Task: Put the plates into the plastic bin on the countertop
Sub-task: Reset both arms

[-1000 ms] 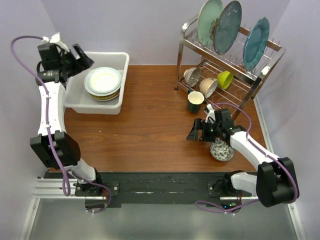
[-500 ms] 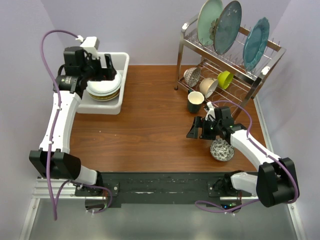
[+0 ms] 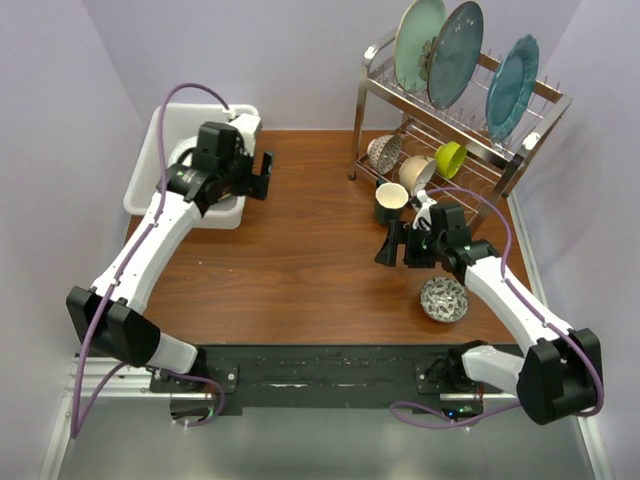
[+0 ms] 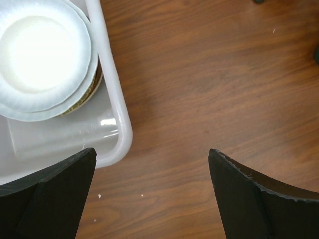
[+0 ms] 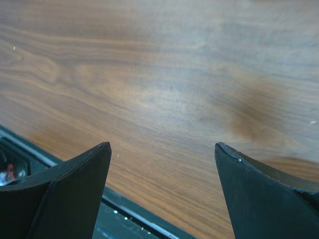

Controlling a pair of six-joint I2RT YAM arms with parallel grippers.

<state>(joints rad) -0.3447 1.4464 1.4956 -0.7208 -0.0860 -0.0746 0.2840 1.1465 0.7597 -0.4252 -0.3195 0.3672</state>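
The white plastic bin (image 3: 138,195) stands at the back left of the wood countertop (image 3: 300,270). A stack of plates (image 4: 42,55) with a white one on top lies inside it; my left arm hides most of the stack in the top view. My left gripper (image 3: 258,176) is open and empty, hovering just past the bin's right rim (image 4: 118,112), over bare wood (image 4: 152,152). My right gripper (image 3: 392,246) is open and empty above the countertop at the right, with only wood between its tips (image 5: 163,145).
A steel wire rack (image 3: 470,125) at the back right holds large teal and blue-grey plates, small bowls and a lime green dish (image 3: 451,158). A dark mug (image 3: 391,203) stands in front of it. A patterned bowl (image 3: 444,299) sits near my right arm.
My left arm has swung right from the bin's far-left side, across the plates, to just past its right rim. My right gripper has shifted slightly away from the near edge.
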